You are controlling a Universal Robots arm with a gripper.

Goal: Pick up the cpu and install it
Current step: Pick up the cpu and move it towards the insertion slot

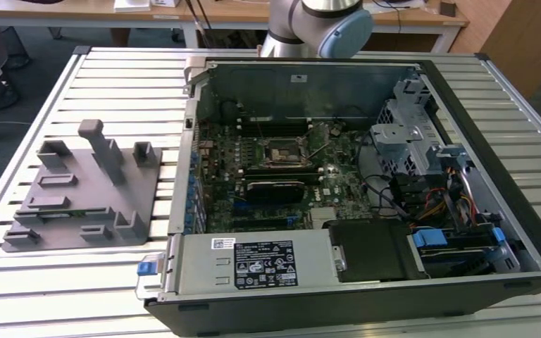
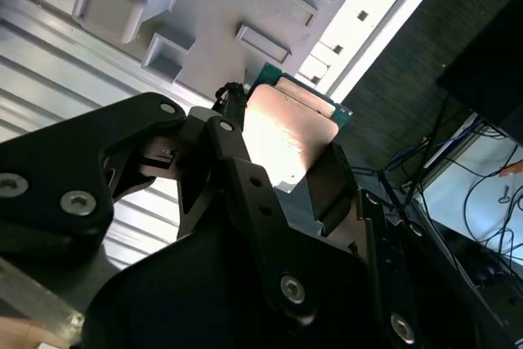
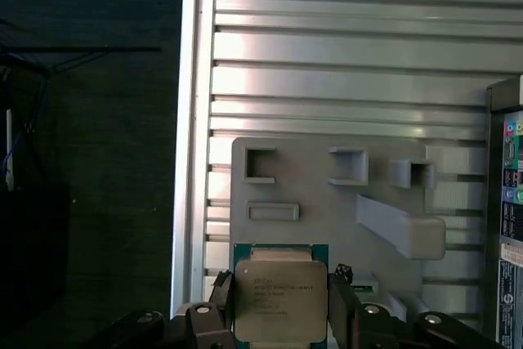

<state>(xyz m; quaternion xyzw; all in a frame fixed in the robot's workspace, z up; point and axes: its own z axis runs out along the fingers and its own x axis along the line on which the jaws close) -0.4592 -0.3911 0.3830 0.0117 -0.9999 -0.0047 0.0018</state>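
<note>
The cpu point(image 3: 280, 298), a flat square chip with a shiny metal top and a green rim, sits between the black fingers of my gripper point(image 3: 282, 320), which is shut on its two opposite edges. In the second wrist view the cpu point(image 2: 288, 130) shows edge-on and bright, clamped in the gripper point(image 2: 282, 165). It hangs well above the grey fixture plate point(image 3: 327, 202) with upright posts. In the exterior view the black motherboard socket point(image 1: 284, 152) lies open-faced inside the computer case point(image 1: 365, 282), to the exterior view's right of the fixture plate point(image 1: 82, 201).
The slatted metal table point(image 1: 92, 289) carries both plate and case. The arm's base point(image 1: 313, 28) stands behind the case. Cables, drive cages and a power supply point(image 1: 251, 264) crowd the case around the motherboard. Dark floor lies beyond the table edge point(image 3: 189, 120).
</note>
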